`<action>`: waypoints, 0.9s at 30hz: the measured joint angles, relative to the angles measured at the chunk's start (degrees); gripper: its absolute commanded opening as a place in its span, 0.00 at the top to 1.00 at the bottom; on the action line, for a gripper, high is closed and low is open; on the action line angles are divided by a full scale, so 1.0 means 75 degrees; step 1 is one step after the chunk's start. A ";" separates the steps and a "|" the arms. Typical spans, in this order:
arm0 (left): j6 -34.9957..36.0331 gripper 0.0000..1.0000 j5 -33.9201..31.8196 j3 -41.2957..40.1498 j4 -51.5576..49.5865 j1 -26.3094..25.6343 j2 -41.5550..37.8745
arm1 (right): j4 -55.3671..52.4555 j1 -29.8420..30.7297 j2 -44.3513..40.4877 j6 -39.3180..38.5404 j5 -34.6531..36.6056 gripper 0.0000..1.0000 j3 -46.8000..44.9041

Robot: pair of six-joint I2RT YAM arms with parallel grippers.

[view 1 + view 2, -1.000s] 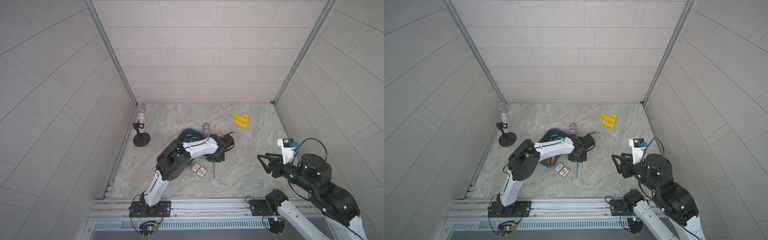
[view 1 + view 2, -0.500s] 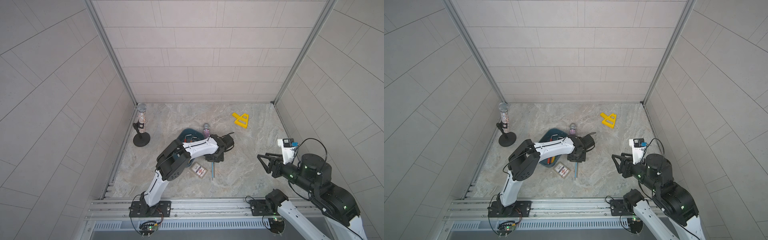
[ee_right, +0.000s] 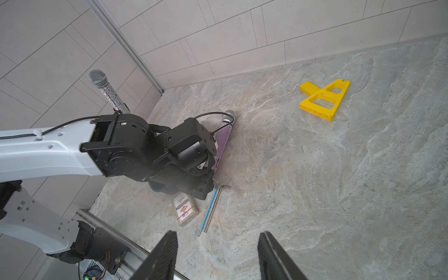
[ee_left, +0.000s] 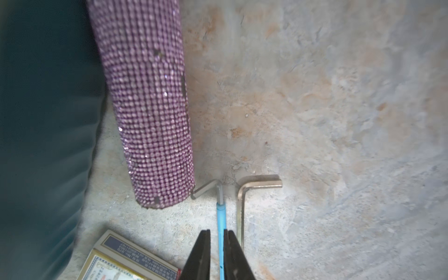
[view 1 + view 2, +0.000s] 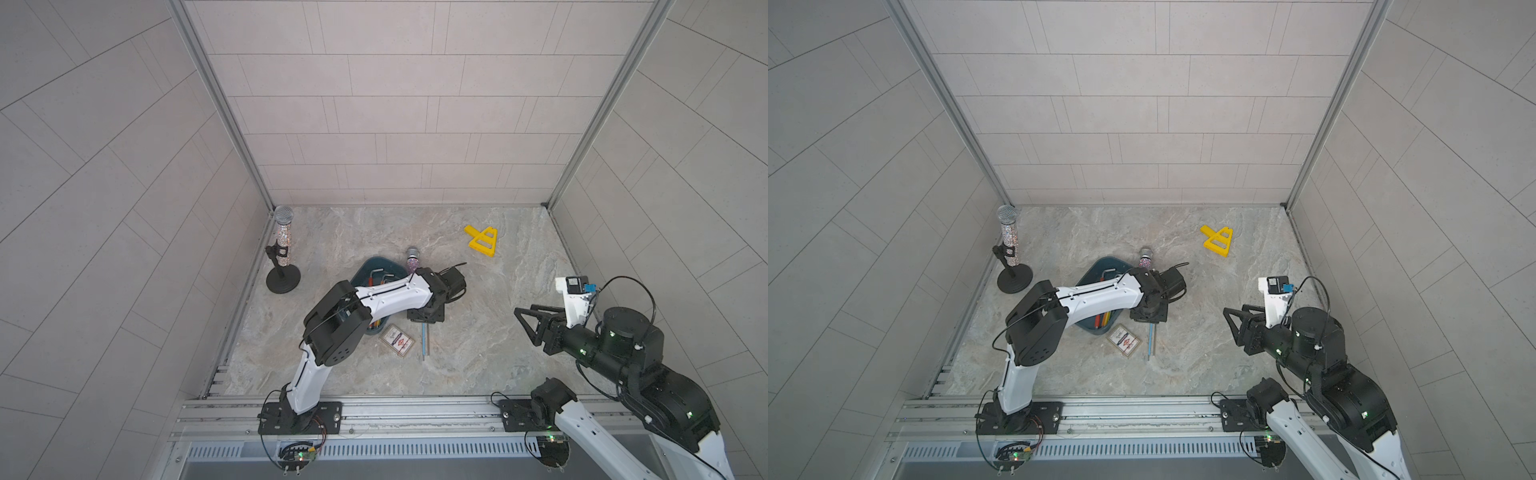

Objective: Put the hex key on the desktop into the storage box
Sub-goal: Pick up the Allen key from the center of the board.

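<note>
Jaws of the left gripper [image 4: 217, 232] stood narrowly parted astride the long shaft of the blue-sleeved steel hex key [image 4: 221, 218], with a sliver of gap showing on one side, so they were not clenched. That key lay flat on the grey-beige marbled desktop [image 5: 478, 332]. It was just beside a bare steel L-shaped hex key [image 4: 240, 211] and outside the shallow dark teal plastic storage box [image 5: 363, 268]. A purple rhinestone-covered microphone [image 4: 150, 109] lay between box and keys, its end just beside the blue key's bent tip. A small printed card box [image 5: 397, 340] sat near. The right gripper [image 3: 218, 234] hung well apart, jaws wide and empty.
</note>
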 measured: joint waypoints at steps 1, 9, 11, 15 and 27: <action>0.0000 0.81 0.0047 -0.0070 0.0003 0.0000 0.0000 | 0.0000 0.0000 0.0000 0.0000 0.0000 0.42 0.0000; -0.0061 0.81 0.0256 -0.0405 0.0172 0.0000 0.0003 | 0.0003 0.0000 0.0000 0.0000 0.0000 0.42 -0.0044; -0.0082 0.80 0.0321 -0.0460 0.0219 -0.0012 0.0003 | 0.0000 0.0000 0.0000 0.0003 0.0000 0.42 -0.0067; -0.0157 0.77 0.0338 -0.0487 0.0309 -0.0064 0.0000 | 0.0000 0.0000 0.0000 0.0000 0.0000 0.42 -0.0114; -0.0391 0.76 0.0408 -0.0603 0.0504 -0.0102 -0.0274 | 0.0003 0.0000 0.0000 0.0003 0.0000 0.42 -0.0143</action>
